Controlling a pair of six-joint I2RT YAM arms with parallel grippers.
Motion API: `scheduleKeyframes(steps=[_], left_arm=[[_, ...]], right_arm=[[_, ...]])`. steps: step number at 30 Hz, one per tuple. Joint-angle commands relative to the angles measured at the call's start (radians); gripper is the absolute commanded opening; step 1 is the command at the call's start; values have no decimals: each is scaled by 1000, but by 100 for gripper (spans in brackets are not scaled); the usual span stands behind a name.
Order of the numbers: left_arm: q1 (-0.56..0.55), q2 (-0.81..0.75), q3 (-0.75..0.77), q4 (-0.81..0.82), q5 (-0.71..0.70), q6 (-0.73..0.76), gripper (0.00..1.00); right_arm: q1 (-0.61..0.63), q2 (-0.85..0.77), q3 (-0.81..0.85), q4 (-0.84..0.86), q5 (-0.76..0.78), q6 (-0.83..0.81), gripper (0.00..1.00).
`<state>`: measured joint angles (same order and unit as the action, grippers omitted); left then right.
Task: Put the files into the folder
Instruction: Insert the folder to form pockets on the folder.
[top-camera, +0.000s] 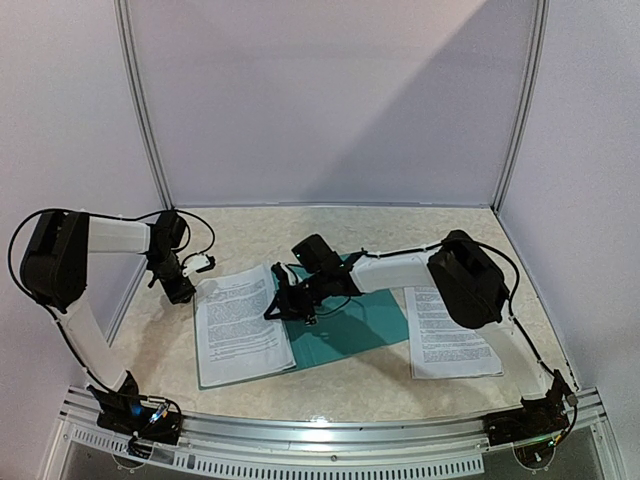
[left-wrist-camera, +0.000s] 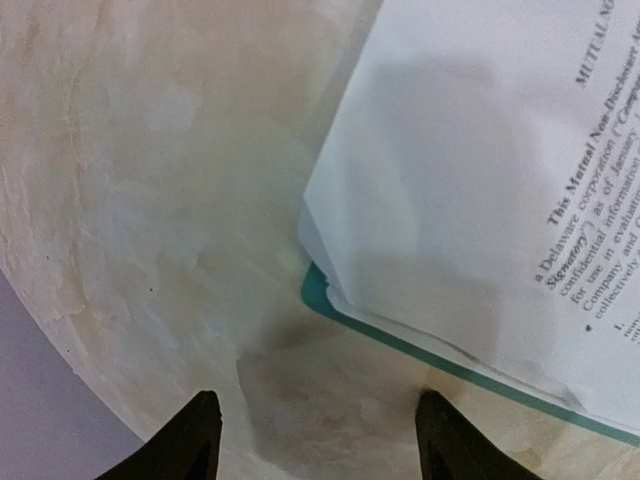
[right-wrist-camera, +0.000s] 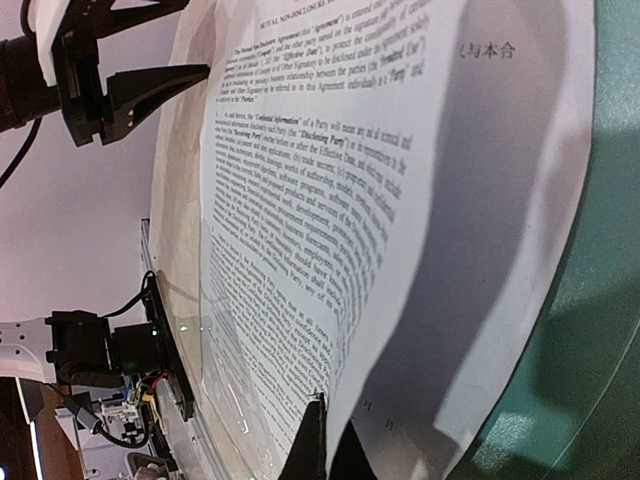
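Note:
The teal folder (top-camera: 355, 322) lies open in the middle of the table. Several files (top-camera: 240, 320) rest on its left half, and another stack of files (top-camera: 445, 335) lies on the table to its right. My right gripper (top-camera: 284, 303) sits at the right edge of the left stack. It is shut (right-wrist-camera: 335, 445) on the edge of the top sheet (right-wrist-camera: 330, 180), which curls up off the folder (right-wrist-camera: 590, 330). My left gripper (top-camera: 183, 290) hovers open (left-wrist-camera: 315, 440) over bare table, just off the folder's far left corner (left-wrist-camera: 318, 288) and the sheets (left-wrist-camera: 470, 180).
White booth walls (top-camera: 320, 100) enclose the beige table on three sides. A metal rail (top-camera: 330, 440) runs along the near edge between the arm bases. The left gripper (right-wrist-camera: 150, 85) shows at the top left of the right wrist view.

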<state>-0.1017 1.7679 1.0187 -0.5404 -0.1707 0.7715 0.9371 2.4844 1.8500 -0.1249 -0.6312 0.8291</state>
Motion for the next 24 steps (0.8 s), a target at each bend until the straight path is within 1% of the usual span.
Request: scheduleKeyframes(steps=[1, 8, 14, 20, 22, 24], left_arm=[[17, 54, -8, 9, 6, -16, 68], [15, 55, -11, 7, 16, -21, 68], [16, 53, -6, -1, 11, -17, 68], [47, 6, 86, -122, 72, -72, 68], [55, -10, 126, -158, 95, -97, 68], [57, -12, 165, -196, 141, -128, 68]], right_arm=[[12, -70, -14, 11, -38, -7, 0], [26, -57, -22, 12, -69, -3, 0], [28, -56, -40, -24, -70, -6, 0], [28, -61, -8, -73, -44, -31, 1], [28, -63, 8, -95, -32, -44, 7], [27, -66, 23, -118, -15, -58, 18]])
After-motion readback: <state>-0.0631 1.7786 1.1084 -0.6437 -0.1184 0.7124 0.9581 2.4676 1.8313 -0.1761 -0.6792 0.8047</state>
